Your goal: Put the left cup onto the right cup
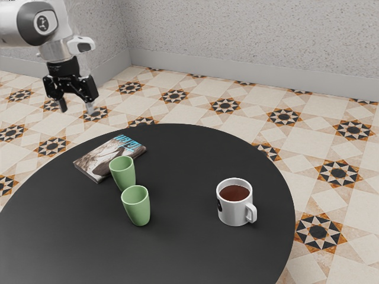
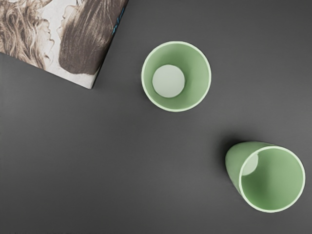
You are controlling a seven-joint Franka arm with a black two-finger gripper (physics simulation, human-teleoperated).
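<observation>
Two light green cups stand upright and empty on the round black table. The left cup is beside a magazine. The right cup stands a little nearer the table's front, close to the first but apart from it. My gripper hangs high above the table's far left edge, well above and behind both cups. Its fingers stand open with nothing between them.
A magazine lies flat just behind the left cup. A white mug of dark coffee stands toward the exterior view's right, its handle facing the table's front right. Patterned floor tiles surround the table.
</observation>
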